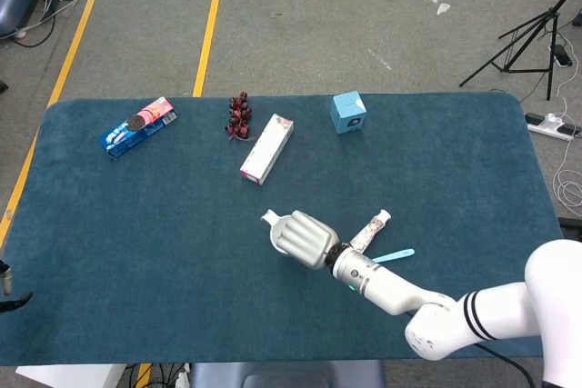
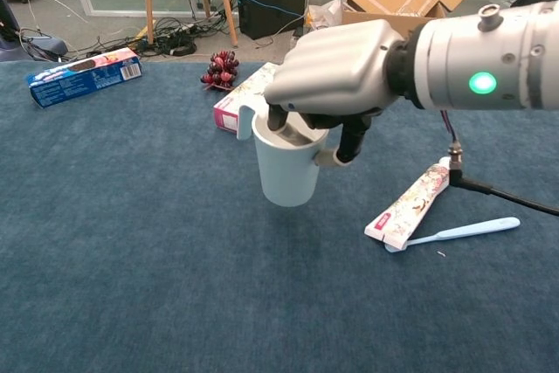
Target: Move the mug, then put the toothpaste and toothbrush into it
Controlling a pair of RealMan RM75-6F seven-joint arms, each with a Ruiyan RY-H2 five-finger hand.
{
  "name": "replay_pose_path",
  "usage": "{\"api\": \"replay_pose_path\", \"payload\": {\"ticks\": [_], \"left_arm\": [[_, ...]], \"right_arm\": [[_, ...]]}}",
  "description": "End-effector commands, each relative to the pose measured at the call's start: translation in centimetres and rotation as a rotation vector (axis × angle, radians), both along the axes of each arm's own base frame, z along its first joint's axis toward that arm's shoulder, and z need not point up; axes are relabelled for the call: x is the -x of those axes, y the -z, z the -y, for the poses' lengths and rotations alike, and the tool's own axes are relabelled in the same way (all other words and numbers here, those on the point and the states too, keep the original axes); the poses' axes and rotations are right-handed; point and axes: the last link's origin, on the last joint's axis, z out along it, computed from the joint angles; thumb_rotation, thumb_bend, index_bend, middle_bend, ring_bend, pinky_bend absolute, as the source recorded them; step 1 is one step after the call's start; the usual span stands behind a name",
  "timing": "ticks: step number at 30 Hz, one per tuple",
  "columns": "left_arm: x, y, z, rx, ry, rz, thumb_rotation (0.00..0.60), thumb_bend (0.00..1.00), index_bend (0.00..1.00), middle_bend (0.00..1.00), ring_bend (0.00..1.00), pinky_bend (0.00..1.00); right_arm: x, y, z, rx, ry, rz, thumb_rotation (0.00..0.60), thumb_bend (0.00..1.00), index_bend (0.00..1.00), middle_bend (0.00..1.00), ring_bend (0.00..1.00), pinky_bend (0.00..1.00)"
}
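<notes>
- A blue biscuit pack (image 1: 137,127) was seen lying near the far left of the blue cloth-covered table (image 1: 109,252).
- A bunch of dark grapes (image 2: 221,69) was placed just beside a pink-and-white box (image 1: 266,149).
- The white mug (image 2: 287,170) was held from above by the right hand (image 2: 336,81), fingers curled over its rim and one reaching inside; in the chest view the mug appeared lifted clear of the cloth.
- A small blue cube box (image 1: 348,113) was set near the far edge.
- The toothpaste (image 2: 412,204) was lying flat right of the mug, the light-blue toothbrush (image 2: 461,232) just beside it.
- The left hand was partly shown at the left edge of the head view.
</notes>
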Motion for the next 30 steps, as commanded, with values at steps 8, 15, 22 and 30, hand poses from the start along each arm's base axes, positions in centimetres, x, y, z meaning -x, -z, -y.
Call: {"api": "replay_pose_path", "payload": {"ticks": [8,15,22,30], "left_arm": [[0.1,0.2,-0.1,0.0,-0.004,-0.005,0.6,0.0,0.79,0.48,0.43,0.56],[0.1,0.2,-0.2,0.0,-0.004,-0.007,0.6,0.0,0.79,0.48,0.43,0.56],[0.1,0.2,-0.1,-0.001,-0.005,-0.009,0.6,0.0,0.79,0.48,0.43,0.56],[0.1,0.3,-0.2,0.002,-0.007,-0.01,0.6,0.0,0.79,0.48,0.43,0.56]], "right_arm": [[2.8,-0.7,-3.6,-0.054,-0.042,-0.037,0.6,0.43,0.74,1.0,0.92,0.99],[4.0,-0.6,-5.1,-0.096,-0.061,-0.045,0.6,0.43,0.74,1.0,0.92,0.99],[5.3,-0.6,-6.5,-0.132,-0.07,-0.062,0.6,0.43,0.74,1.0,0.92,0.99],[6.5,-0.7,-7.6,-0.154,-0.082,-0.081,0.6,0.43,0.74,1.0,0.92,0.99]]}}
